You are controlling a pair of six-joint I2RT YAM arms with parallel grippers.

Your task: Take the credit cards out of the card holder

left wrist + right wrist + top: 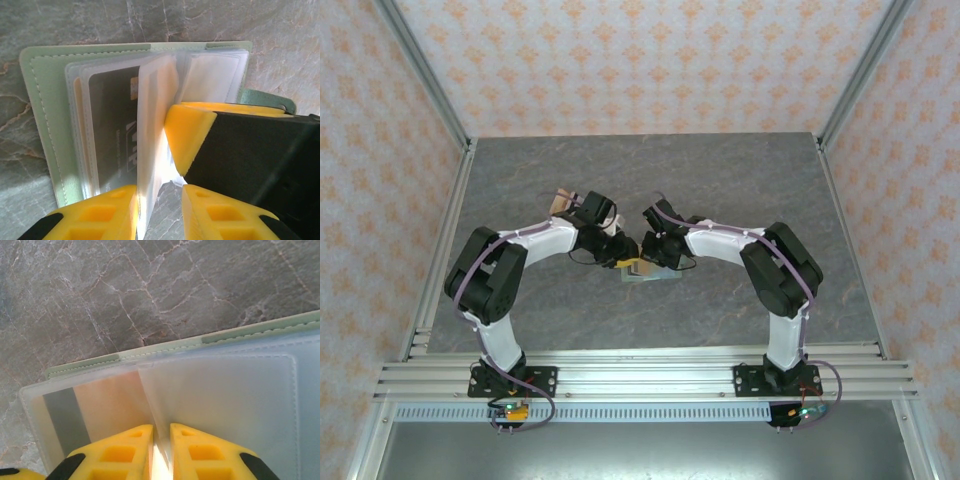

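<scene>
Desk: a grey marbled desk (740, 180), with 2 arms bent inward and meeting at the centre of the top view.
Card holder: the card holder (650, 274) lies open and flat on the desk. Its sage-green cover (45, 125) is underneath and its clear sleeve leaves (210, 75) are fanned upward.
Cards: some look to be out already, lying on the desk behind the left gripper. A dark card (117, 135) sits in a sleeve at centre left of the left wrist view. A tan-orange card (112, 400) with a grey stripe sits in a sleeve at lower left of the right wrist view.
Right fingers: the right fingers (150, 436) are clenched nearly together, apparently pinching the edge of 1 upright leaf (152, 115).
Left fingers: the left fingers (131, 196) stand on either side of that same leaf at the bottom of the frame, with a gap on 1 side. I cannot tell whether they are grasping it.
Relation that matters: the dark card lies just up and left of the left fingers, and its long axis runs up the frame away from them.
Nearer arm: I'd judge the left arm is nearer, since the dark card lies beside its fingertips.
Risk: the fingers may catch the thin sleeve rather than the card.
</scene>
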